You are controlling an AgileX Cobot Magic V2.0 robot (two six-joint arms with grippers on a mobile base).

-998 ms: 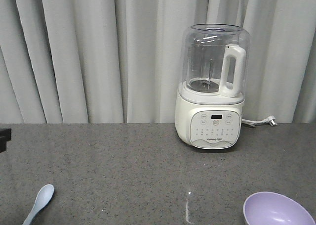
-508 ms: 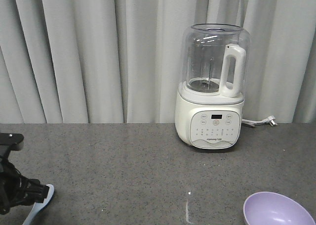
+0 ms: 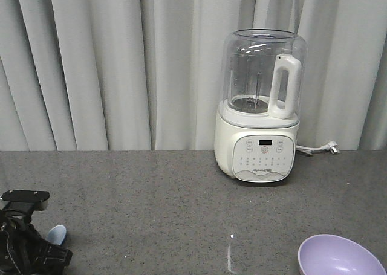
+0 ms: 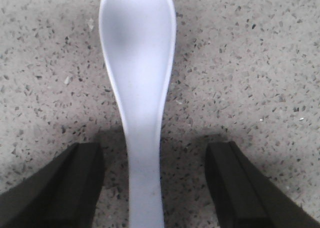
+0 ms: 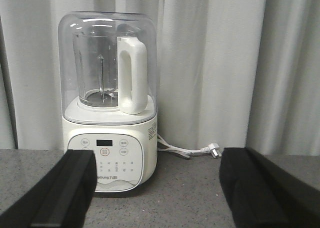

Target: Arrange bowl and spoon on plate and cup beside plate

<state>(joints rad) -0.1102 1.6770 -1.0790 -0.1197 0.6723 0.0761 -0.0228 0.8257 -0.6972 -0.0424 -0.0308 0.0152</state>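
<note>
Left tool (image 4: 152, 160) gapes astride the spoon (image 4: 138, 62), handle cropped; right tool (image 5: 159, 160) gapes too.

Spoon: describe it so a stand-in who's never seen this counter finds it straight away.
Start at the white blender at the back of the grey speckled counter, then come to the near left side, where the left pincer hangs open. The spoon lies flat between its fingers: pale blue, short, rounded scoop, unlike the lavender bowl far to the right.
</note>
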